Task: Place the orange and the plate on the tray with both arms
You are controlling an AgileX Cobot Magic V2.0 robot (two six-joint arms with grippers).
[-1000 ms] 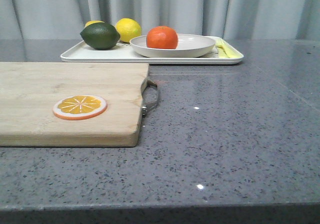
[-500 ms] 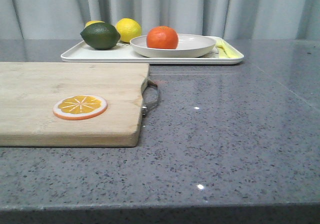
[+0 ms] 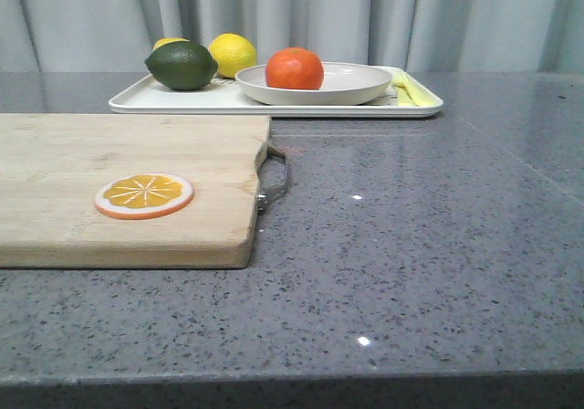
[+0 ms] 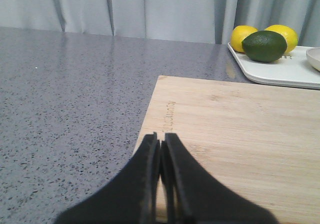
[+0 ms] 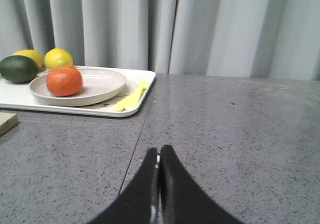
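Note:
The orange (image 3: 295, 68) rests inside the off-white plate (image 3: 356, 85), and the plate stands on the white tray (image 3: 182, 101) at the back of the table. The right wrist view shows the same orange (image 5: 64, 80), plate (image 5: 102, 84) and tray (image 5: 137, 101) well ahead of my right gripper (image 5: 159, 151), which is shut and empty over bare grey table. My left gripper (image 4: 160, 138) is shut and empty, low over the near corner of the wooden cutting board (image 4: 235, 129). Neither arm appears in the front view.
A dark green lime (image 3: 182, 65) and two yellow lemons (image 3: 233, 53) sit on the tray's left part; a yellow item (image 3: 408, 88) lies at its right end. A wooden cutting board (image 3: 91, 153) with an orange slice (image 3: 144, 194) fills the left front. Curtains hang behind.
Nothing among the objects has moved; the whole front view has shifted a few pixels to the left.

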